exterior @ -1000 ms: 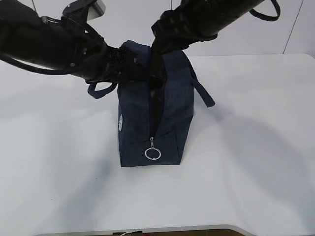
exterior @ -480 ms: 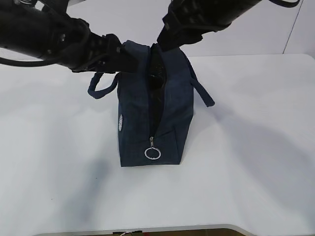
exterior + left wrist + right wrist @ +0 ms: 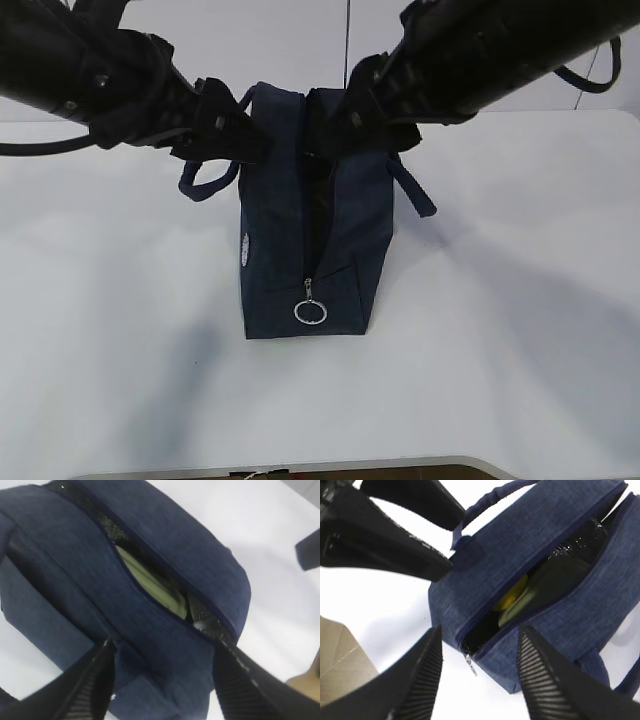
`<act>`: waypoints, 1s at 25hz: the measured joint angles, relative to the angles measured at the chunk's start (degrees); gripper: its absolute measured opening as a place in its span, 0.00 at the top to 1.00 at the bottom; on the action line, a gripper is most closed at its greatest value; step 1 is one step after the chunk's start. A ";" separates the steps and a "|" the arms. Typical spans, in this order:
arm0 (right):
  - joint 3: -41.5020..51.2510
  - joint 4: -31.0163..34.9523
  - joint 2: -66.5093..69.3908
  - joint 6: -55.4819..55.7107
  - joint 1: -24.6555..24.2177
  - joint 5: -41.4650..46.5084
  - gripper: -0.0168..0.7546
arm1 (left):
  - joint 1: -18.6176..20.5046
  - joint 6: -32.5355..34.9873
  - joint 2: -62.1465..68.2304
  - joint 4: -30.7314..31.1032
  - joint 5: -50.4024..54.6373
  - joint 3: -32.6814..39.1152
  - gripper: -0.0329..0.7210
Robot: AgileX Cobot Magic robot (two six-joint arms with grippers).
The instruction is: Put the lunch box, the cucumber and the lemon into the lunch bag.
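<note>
Two open grippers, your left gripper and right gripper, hover over the lunch bag, holding nothing. Through its unzipped top you see the lemon beside the lunch box, inside.

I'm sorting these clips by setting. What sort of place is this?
Probably a robot lab or test bench, not a kitchen: a bare white table, a plain pale wall behind it, and two black arms over one navy lunch bag.
</note>
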 joint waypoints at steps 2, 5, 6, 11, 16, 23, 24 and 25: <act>2.23 0.69 -1.61 -1.73 0.00 -1.10 0.46 | 0.00 0.00 0.00 1.37 0.94 0.00 0.35; 5.02 1.28 -3.19 -3.05 0.00 -2.12 0.46 | 0.00 0.09 0.00 2.26 2.15 0.00 0.35; 5.91 1.36 -3.63 -3.17 0.00 -2.32 0.46 | 0.00 0.09 0.00 2.51 2.57 0.00 0.35; 9.79 2.18 -4.85 -3.62 0.00 -4.10 0.47 | 0.79 0.09 -0.48 4.63 4.94 0.00 0.35; 12.91 7.21 -5.45 -8.26 0.00 -5.59 0.47 | 4.36 -0.01 -2.01 5.12 8.53 0.00 0.35; 16.25 13.66 -5.58 -14.34 0.00 -8.28 0.47 | 5.05 -0.12 -2.63 2.35 9.45 4.12 0.36; 16.99 13.75 -5.58 -14.71 0.00 -8.73 0.47 | 5.05 0.00 -2.63 1.39 8.76 5.03 0.36; 17.87 14.00 -5.58 -14.83 0.00 -9.23 0.47 | 5.05 0.19 -2.63 0.22 8.11 5.64 0.36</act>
